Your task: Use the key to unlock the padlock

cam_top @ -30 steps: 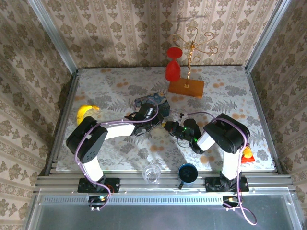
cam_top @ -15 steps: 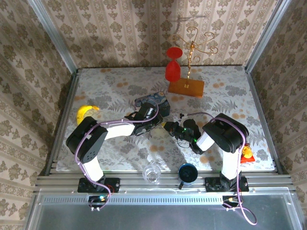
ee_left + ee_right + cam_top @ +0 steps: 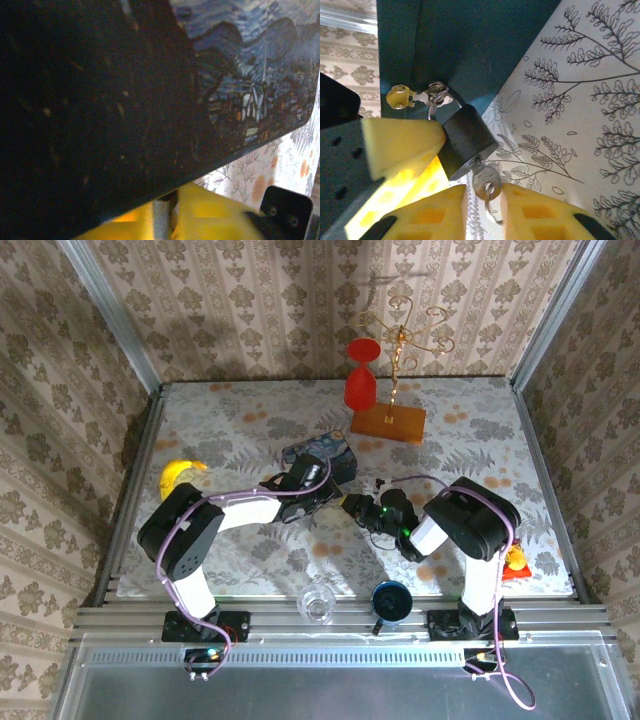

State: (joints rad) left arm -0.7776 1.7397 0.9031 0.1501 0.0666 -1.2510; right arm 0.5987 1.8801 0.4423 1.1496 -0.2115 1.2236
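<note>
The padlock (image 3: 466,142) is a small black lock with a silvery base. Its shackle hangs from the latch of the blue swirl-painted tin (image 3: 318,456). The key (image 3: 486,181) sits in the lock's base, a wire ring dangling from it. My right gripper (image 3: 484,200) is open, its yellow pads (image 3: 545,215) close on either side of the key head with a slim gap on the left. My left gripper (image 3: 162,220) is shut on a grey metal part of the padlock right under the tin (image 3: 240,75). One of its fingers (image 3: 400,145) lies beside the lock body. Both grippers meet by the padlock (image 3: 345,500).
A banana (image 3: 182,475) lies at the left. At the back stand a red goblet (image 3: 361,375) and a gold stand on a wooden base (image 3: 388,422). A glass (image 3: 318,602) and a dark cup (image 3: 390,600) sit near the front edge, with a small toy (image 3: 515,560) at the right.
My right gripper has shifted very slightly by the tin's corner. The left arm and the tin stay about where they were.
</note>
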